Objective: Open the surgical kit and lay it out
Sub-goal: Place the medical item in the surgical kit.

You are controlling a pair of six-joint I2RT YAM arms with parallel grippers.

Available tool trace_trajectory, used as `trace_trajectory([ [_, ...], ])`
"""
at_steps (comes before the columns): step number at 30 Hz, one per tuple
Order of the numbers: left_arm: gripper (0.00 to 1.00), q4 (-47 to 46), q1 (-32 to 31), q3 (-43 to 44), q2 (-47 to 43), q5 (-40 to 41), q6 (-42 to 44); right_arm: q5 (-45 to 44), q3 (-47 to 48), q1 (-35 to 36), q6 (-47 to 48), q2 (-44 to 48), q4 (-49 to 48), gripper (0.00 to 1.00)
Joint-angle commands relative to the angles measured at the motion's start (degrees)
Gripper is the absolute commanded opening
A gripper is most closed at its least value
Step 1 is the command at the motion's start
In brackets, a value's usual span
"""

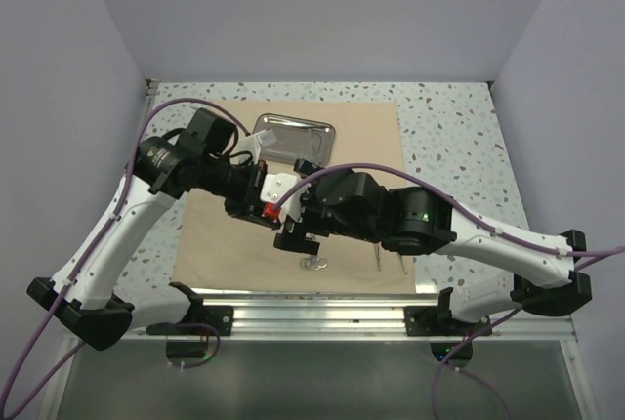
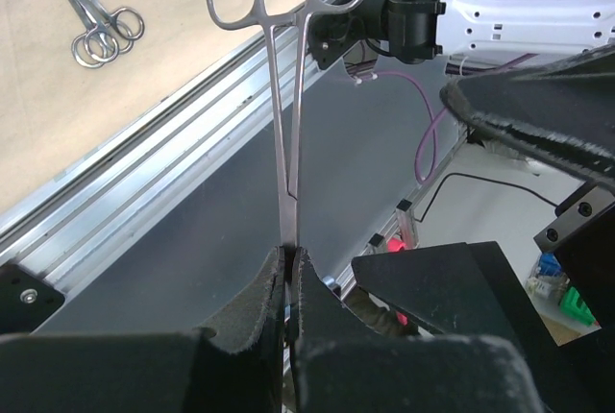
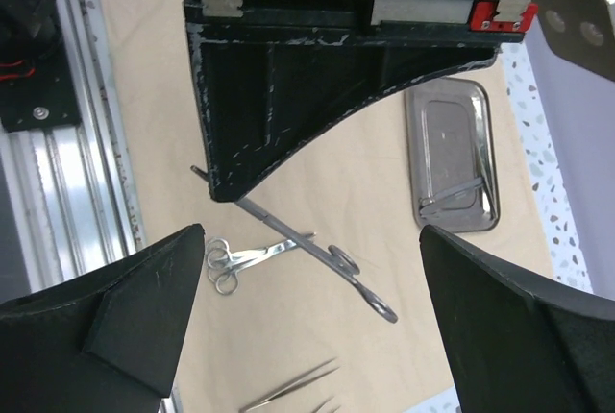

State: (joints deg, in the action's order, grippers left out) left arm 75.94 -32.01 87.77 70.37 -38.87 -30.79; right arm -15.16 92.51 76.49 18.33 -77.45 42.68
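You have, on the flat tan paper wrap sheet (image 1: pixel 361 137): thin steel tweezers (image 1: pixel 379 257) and small steel ring-handled scissors (image 1: pixel 314 264) by its lower edge. Mid-frame: your right gripper (image 3: pixel 312 240), fingers (image 3: pixel 125 317) spread wide; your left gripper (image 2: pixel 288 264), pinching a second ring-handled steel instrument (image 2: pixel 286 115) by its tips. Farthest: shiny rectangular steel tray (image 1: pixel 295 137), upper centre, on the wrap.

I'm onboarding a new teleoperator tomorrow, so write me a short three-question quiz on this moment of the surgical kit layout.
1. True or false: the left gripper is shut on a pair of scissors, pinching the tip end.
2. Pick one: the steel tray lies A) on, B) beside, C) under the wrap sheet.
3. Fill in: the right gripper has its jaws ____.

Key: 1 true; 2 A; 3 open.
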Motion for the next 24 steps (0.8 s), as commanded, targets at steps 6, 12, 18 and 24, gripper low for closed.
trace_trajectory([
  [6,0.00,-0.44,-0.25,3.38,0.74,-3.40,0.55,3.38,-1.01,0.24,-2.25,2.31,1.80,0.98],
  [12,0.00,-0.44,-0.33,4.16,1.26,-4.46,0.46,2.24,-1.02,0.24,0.74,-1.56,-1.63,0.99],
  [18,0.00,-0.44,-0.33,4.69,1.44,-5.34,0.29,0.40,0.39,0.15,2.50,-4.98,-3.83,0.99],
  [24,0.00,-0.44,-0.42,4.69,1.61,-6.30,0.55,-1.28,1.80,0.15,4.43,-8.06,-5.85,0.98],
])
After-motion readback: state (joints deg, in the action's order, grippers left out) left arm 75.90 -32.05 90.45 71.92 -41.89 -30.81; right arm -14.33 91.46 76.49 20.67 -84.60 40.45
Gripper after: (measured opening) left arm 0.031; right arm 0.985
